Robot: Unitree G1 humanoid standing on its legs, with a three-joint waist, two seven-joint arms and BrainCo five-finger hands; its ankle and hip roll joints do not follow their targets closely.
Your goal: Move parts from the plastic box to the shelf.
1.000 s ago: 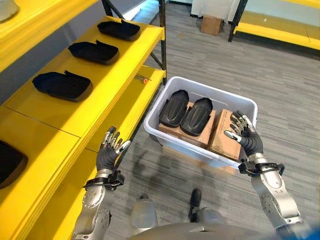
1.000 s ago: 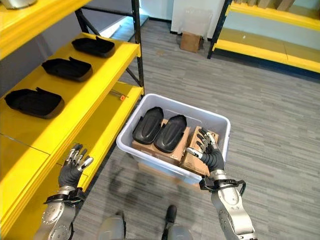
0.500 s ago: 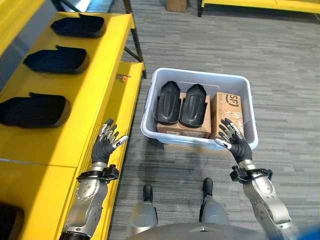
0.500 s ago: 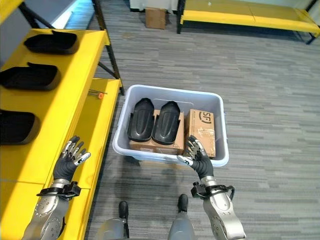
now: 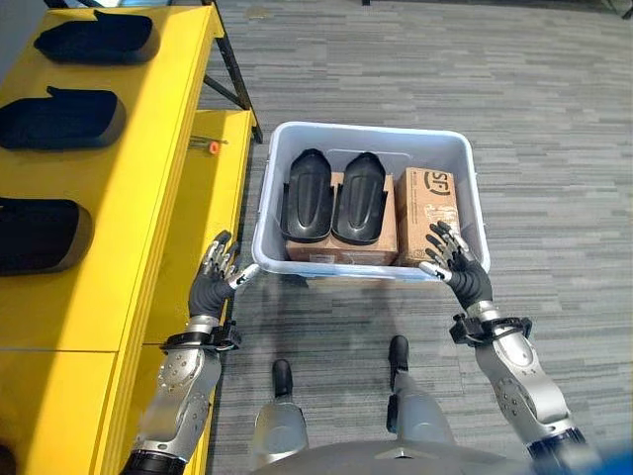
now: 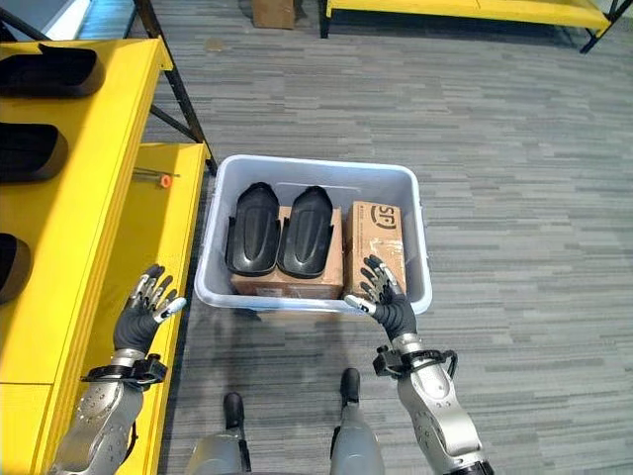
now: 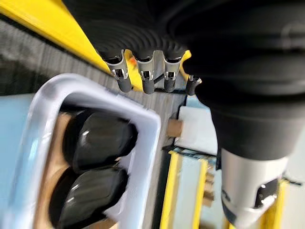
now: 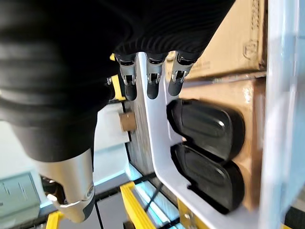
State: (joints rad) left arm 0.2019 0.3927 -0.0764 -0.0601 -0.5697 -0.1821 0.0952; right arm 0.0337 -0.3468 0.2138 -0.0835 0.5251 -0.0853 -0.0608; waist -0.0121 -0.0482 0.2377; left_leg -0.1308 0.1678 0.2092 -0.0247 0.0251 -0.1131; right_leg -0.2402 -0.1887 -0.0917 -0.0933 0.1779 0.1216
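Two black parts (image 5: 334, 196) lie side by side on cardboard boxes (image 5: 427, 203) in the plastic box (image 5: 366, 141) on the floor. Left hand (image 5: 214, 285) and right hand (image 5: 457, 271) flank its near corners, fingers spread, empty, seemingly poised to reach in. The shelf (image 5: 158, 148) already carries similar parts.

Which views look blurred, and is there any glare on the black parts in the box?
Left wrist view: blurred, with soft highlights on the two black parts. Right wrist view: sharper, faint sheen on the parts. Left eye view: clear, parts matte inside the plastic box.
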